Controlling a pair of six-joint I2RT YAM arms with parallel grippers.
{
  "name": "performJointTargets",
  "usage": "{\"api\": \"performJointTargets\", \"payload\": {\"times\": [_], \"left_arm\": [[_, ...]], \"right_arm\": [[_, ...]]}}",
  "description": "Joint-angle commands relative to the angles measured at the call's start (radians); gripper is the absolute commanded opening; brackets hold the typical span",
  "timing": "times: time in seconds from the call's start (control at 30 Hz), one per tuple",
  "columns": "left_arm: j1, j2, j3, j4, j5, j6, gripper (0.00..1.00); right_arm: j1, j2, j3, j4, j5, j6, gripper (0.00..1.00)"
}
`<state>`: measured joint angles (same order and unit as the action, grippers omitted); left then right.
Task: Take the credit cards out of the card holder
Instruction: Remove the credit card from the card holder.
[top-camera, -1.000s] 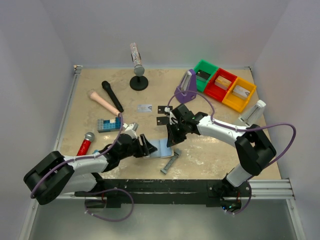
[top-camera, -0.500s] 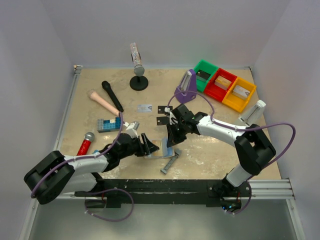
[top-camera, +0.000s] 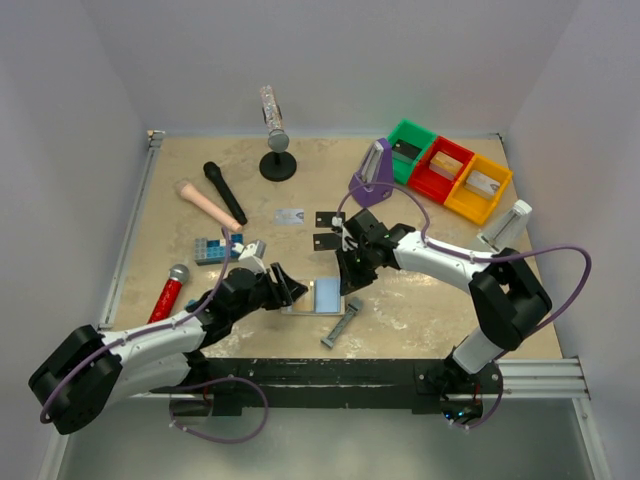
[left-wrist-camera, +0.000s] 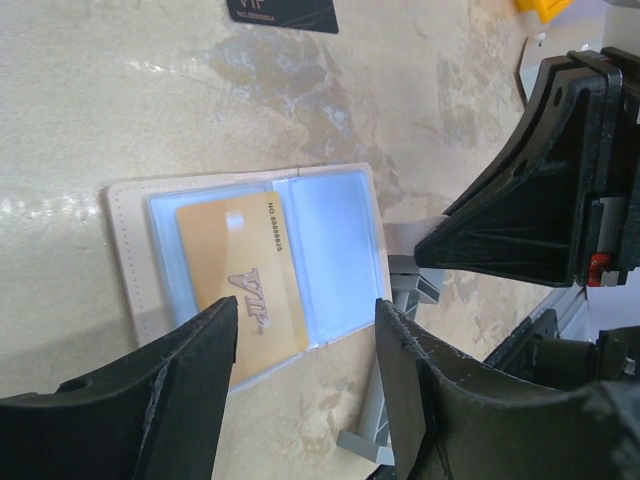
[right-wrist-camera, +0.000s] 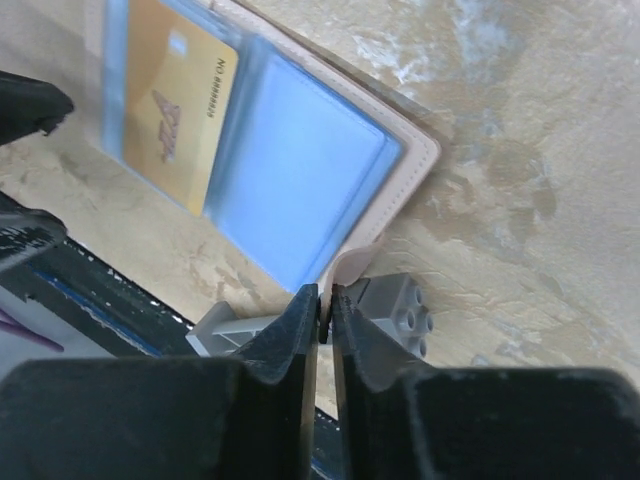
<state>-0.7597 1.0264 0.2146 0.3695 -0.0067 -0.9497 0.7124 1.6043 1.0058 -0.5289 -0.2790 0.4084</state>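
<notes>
The card holder (top-camera: 322, 296) lies open on the table, pale blue inside (left-wrist-camera: 335, 250). A gold credit card (left-wrist-camera: 240, 285) marked VIP sits in its left pocket (right-wrist-camera: 170, 105); the other pocket looks empty. My right gripper (right-wrist-camera: 322, 300) is shut on the holder's thin tan tab, at its near right corner (top-camera: 350, 283). My left gripper (left-wrist-camera: 305, 390) is open at the holder's near edge (top-camera: 285, 290), touching nothing. Two black credit cards (top-camera: 327, 217) (top-camera: 325, 241) and a silver one (top-camera: 290, 216) lie on the table beyond.
A grey studded bar (top-camera: 340, 325) lies right beside the holder's near corner. To the left are a blue brick (top-camera: 215, 248) and red (top-camera: 170, 288), pink (top-camera: 208, 205) and black (top-camera: 225, 192) microphones. Green (top-camera: 410, 148), red (top-camera: 440, 168) and yellow (top-camera: 478, 188) bins stand at the back right.
The card holder, slightly lifted and partly folded half a second ago, now lies open and flat. My left gripper has drawn back to the left; the right gripper has stayed at the holder's corner.
</notes>
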Motion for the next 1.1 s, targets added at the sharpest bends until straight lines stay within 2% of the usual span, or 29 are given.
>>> {"api": "performJointTargets", "payload": {"times": [0.0, 0.13, 0.27, 0.4, 0.63, 0.87, 1.07], "left_arm": [[0.002, -0.041, 0.02, -0.069, -0.075, 0.046, 0.61], [0.002, -0.075, 0.019, -0.101, -0.093, 0.052, 0.6], [0.007, -0.111, 0.02, -0.113, -0.107, 0.066, 0.59], [0.022, -0.092, 0.045, -0.101, -0.087, 0.091, 0.56], [0.069, 0.009, 0.089, -0.092, -0.042, 0.106, 0.33], [0.071, 0.067, 0.066, -0.047, -0.05, 0.078, 0.27], [0.071, 0.115, 0.052, 0.009, -0.044, 0.062, 0.23]], "right_arm": [[-0.014, -0.004, 0.034, -0.052, 0.076, -0.029, 0.2], [-0.018, -0.04, 0.048, -0.086, 0.11, -0.037, 0.37], [-0.016, -0.125, 0.054, -0.076, 0.106, -0.046, 0.43], [-0.008, -0.194, 0.013, 0.055, -0.049, -0.017, 0.43], [-0.008, -0.13, -0.052, 0.292, -0.248, 0.111, 0.39], [-0.008, -0.047, -0.11, 0.47, -0.293, 0.204, 0.4], [-0.008, 0.017, -0.107, 0.506, -0.289, 0.228, 0.4]]}}
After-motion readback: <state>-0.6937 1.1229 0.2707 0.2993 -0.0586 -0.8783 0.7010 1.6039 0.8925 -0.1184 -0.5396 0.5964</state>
